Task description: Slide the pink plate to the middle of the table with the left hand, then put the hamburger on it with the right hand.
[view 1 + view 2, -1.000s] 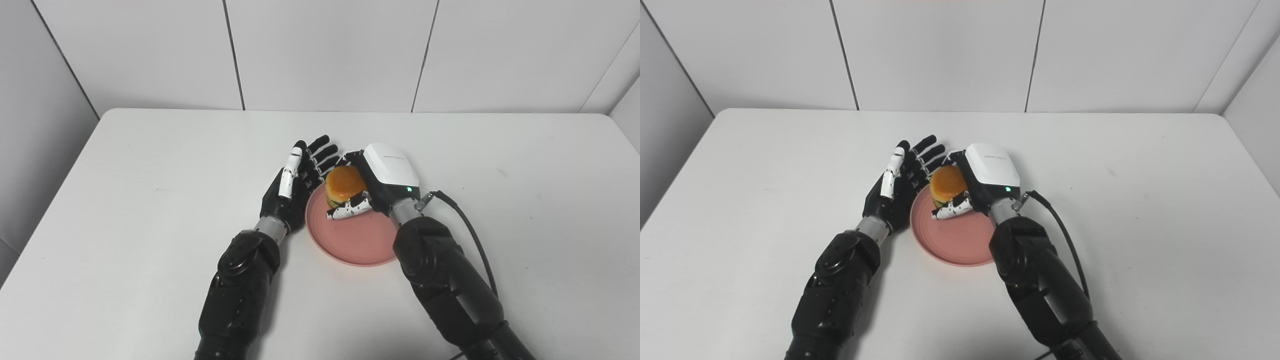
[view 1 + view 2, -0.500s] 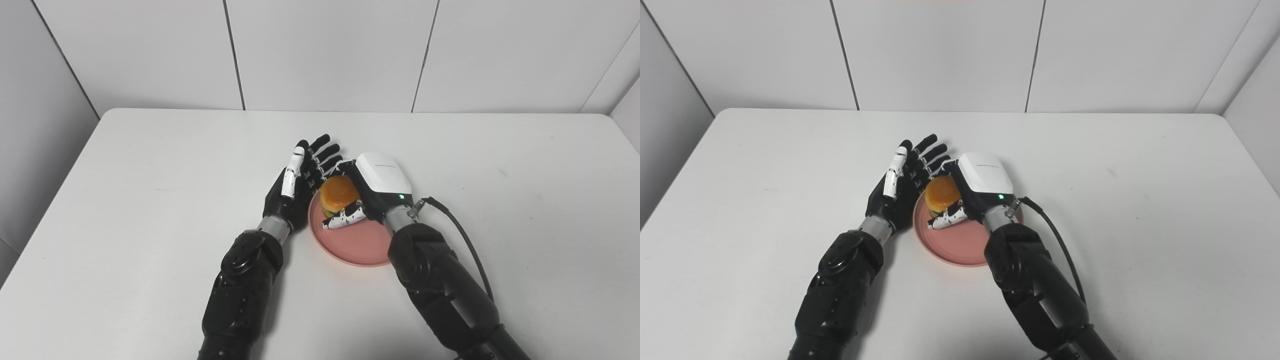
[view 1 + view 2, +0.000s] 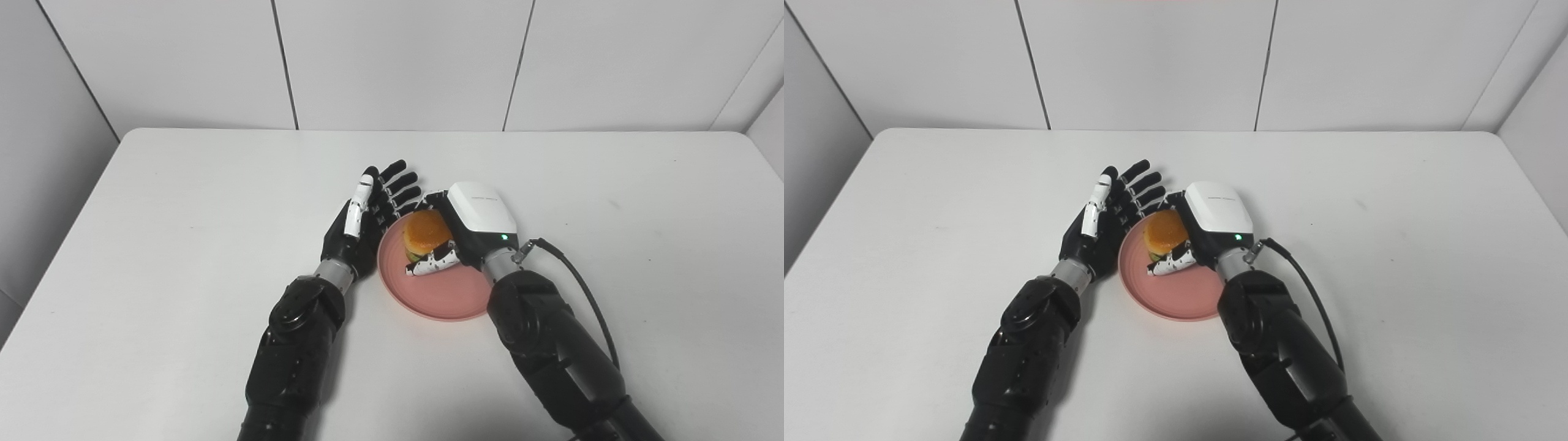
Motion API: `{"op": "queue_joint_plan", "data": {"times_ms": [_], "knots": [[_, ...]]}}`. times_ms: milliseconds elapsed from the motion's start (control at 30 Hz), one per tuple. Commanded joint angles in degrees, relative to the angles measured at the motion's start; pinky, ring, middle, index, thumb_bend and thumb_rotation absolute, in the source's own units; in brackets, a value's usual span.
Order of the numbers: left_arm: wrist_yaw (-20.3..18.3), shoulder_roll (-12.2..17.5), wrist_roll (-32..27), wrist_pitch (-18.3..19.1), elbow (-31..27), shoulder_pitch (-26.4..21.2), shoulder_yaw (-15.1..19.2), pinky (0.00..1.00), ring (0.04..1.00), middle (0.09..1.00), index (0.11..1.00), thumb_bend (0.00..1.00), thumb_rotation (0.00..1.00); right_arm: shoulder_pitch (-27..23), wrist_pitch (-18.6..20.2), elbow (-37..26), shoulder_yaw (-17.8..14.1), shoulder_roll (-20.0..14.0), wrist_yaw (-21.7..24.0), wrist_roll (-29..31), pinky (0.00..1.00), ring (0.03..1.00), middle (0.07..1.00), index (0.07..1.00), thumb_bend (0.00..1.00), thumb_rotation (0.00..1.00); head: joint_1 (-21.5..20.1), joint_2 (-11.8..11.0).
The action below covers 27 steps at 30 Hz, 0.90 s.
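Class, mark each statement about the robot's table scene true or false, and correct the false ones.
1. The right hand is closed around the hamburger. True.
2. The left hand holds the hamburger. False: it is open, beside the pink plate.
3. The plate is blue. False: it is pink.
4. The hamburger is over the plate. True.
5. The plate sits at the table's far right corner. False: it is near the middle of the white table.

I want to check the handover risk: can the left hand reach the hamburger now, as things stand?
Probably not cleanly. The left hand is open beside the pink plate, very close, but the right hand is shut on the hamburger, and its fingers cover most sides.
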Motion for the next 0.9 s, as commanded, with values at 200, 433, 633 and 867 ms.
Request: {"op": "queue_joint_plan", "data": {"times_ms": [200, 433, 633, 867], "knots": [[0.91, 0.75, 1.02, 4.31, 1.06, 2.34, -0.02, 0.85, 0.851, 0.856, 0.854, 0.40, 1.00, -0.32, -0.82, -1.79, -0.40, -0.03, -0.71, -0.61, 0.18, 0.264, 0.365, 0.488, 0.52, 0.14, -0.35, 0.04], [0.67, 0.88, 0.65, 4.33, 1.34, 2.21, 0.21, 0.84, 0.863, 0.867, 0.859, 0.39, 1.00, -0.05, -0.39, -2.36, -0.05, -0.04, -0.32, -1.48, 0.23, 0.337, 0.458, 0.581, 0.66, 0.25, -0.59, -0.06], [0.72, 0.99, 0.83, 4.26, 1.42, 2.16, 0.18, 0.85, 0.879, 0.872, 0.862, 0.39, 1.00, 0.32, -0.51, -2.97, 0.05, -0.48, 1.30, -1.91, 0.54, 0.651, 0.708, 0.724, 0.82, 0.48, -0.86, -0.12], [0.55, 1.17, 0.58, 4.84, 1.29, 2.13, 0.27, 0.87, 0.883, 0.878, 0.878, 0.40, 1.00, 0.81, -3.43, -2.98, 0.10, -1.59, 1.26, -0.67, 0.81, 0.882, 0.892, 0.895, 0.87, 0.64, -1.06, -0.07]]}}
